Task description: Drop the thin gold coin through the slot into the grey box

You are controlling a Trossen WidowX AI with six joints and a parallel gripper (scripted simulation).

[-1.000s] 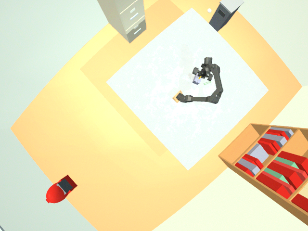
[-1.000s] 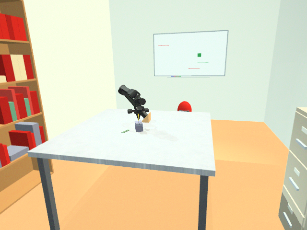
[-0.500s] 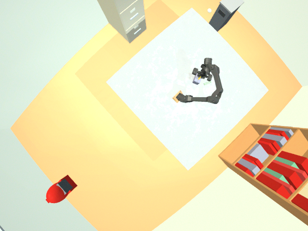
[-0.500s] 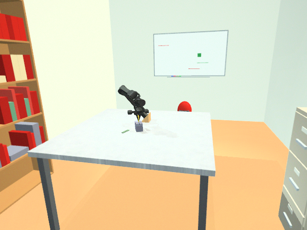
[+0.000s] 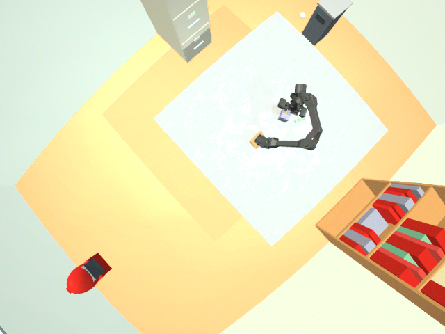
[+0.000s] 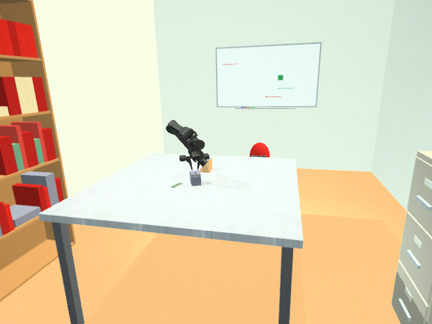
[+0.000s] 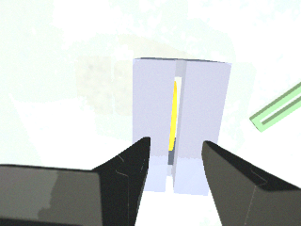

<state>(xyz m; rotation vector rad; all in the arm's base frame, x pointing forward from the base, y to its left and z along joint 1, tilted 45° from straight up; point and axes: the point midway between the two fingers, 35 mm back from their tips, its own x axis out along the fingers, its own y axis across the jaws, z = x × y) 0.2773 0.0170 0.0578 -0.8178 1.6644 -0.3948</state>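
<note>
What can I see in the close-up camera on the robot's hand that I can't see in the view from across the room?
Only the wrist view shows the narrow slot in the grey box's lid, with the gold coin as a yellow sliver seen through it, and the open gripper with its dark fingers apart, holding nothing.

Only the exterior view shows the whole table, the arm, the whiteboard, the bookshelf and the filing cabinet.

Both show the grey box and the green holder lying beside it on the table.
</note>
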